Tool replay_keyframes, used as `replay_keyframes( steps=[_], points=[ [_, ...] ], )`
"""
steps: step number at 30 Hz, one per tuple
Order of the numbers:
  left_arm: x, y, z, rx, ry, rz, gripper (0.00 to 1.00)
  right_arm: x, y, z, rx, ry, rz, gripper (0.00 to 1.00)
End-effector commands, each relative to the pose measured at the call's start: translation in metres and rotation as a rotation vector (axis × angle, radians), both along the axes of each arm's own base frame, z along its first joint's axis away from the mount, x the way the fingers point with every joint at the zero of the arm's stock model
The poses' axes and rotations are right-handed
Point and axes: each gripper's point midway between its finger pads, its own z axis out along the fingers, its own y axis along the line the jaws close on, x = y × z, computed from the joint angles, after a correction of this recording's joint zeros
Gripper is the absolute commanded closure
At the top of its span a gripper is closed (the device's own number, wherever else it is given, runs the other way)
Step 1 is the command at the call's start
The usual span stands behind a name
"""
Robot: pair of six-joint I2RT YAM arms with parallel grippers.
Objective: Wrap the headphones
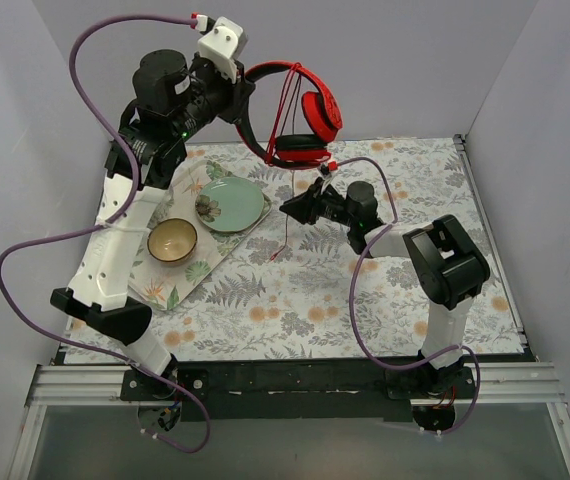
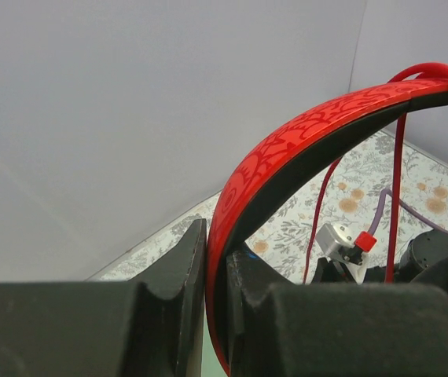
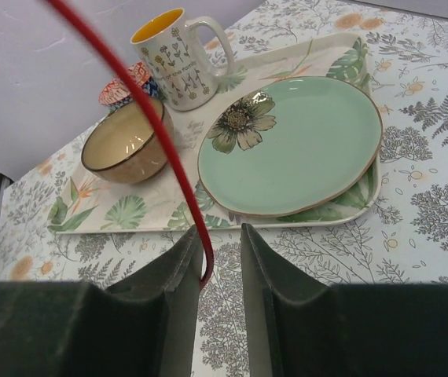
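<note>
— Red headphones (image 1: 310, 110): where are they entered?
— Held aloft over the far side of the counter (image 1: 295, 310), well clear of it. The headband (image 2: 287, 149) is clamped between the closed fingers of the left tool (image 2: 216, 267).
— And the right tool (image 3: 220, 259)?
— Listed as slightly parted. The cable (image 3: 153, 118) is passed through the gap against one finger and is not visibly pinched.
— Progress?
— Several strands are seen draped over the headband, so part of the winding is judged done. A loose tail is hung down towards the counter beside the tray (image 3: 141, 208), on which a plate (image 3: 295, 141), bowl (image 3: 122, 145) and mug (image 3: 181, 59) are set. That tail is left to be wound and tucked.
</note>
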Motion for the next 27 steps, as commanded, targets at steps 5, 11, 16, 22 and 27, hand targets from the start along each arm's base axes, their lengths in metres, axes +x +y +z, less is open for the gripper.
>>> replay_keyframes(
  steps=[5,11,16,22,27],
  points=[
    [-0.014,0.010,0.049,-0.112,-0.097,0.024,1.00,-0.005,0.008,-0.001,0.014,-0.032,0.006,0.88],
    [0.006,0.020,0.046,-0.162,-0.086,0.102,1.00,-0.014,0.022,-0.017,-0.052,0.007,0.014,0.99],
    [0.042,0.059,0.063,-0.177,-0.187,0.280,1.00,-0.037,0.041,-0.036,-0.143,0.023,0.046,0.99],
    [0.065,0.077,0.063,-0.313,-0.127,0.262,1.00,-0.070,0.092,-0.044,-0.232,0.051,0.145,0.99],
    [0.097,0.098,0.033,-0.303,-0.102,0.362,1.00,-0.094,0.124,-0.039,-0.307,0.048,0.199,0.99]
  ],
)
